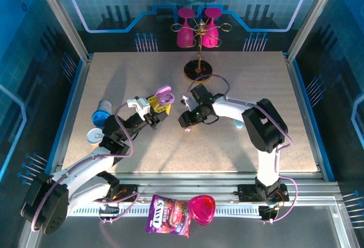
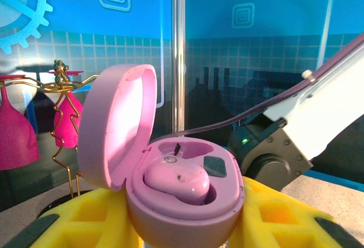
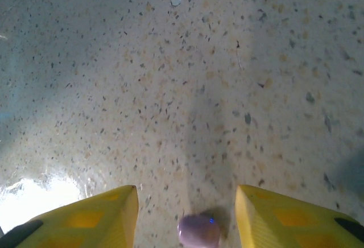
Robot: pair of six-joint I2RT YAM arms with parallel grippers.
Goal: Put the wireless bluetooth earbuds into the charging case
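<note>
The left fingers (image 2: 85,219) pinch the open lilac charging case (image 2: 187,208) between them, with a seated earbud (image 2: 176,181) inside. The right fingers (image 3: 85,219) stand spread above the surface (image 3: 170,89), and a loose earbud (image 3: 199,231) lies between them, touching neither.

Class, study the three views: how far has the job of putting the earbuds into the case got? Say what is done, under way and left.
Done: the left gripper holds the open case, with the first bud seated.
Under way: the second bud sits between the right gripper's open fingers, with gaps either side.
Left: grasp it and seat it in the empty slot.
</note>
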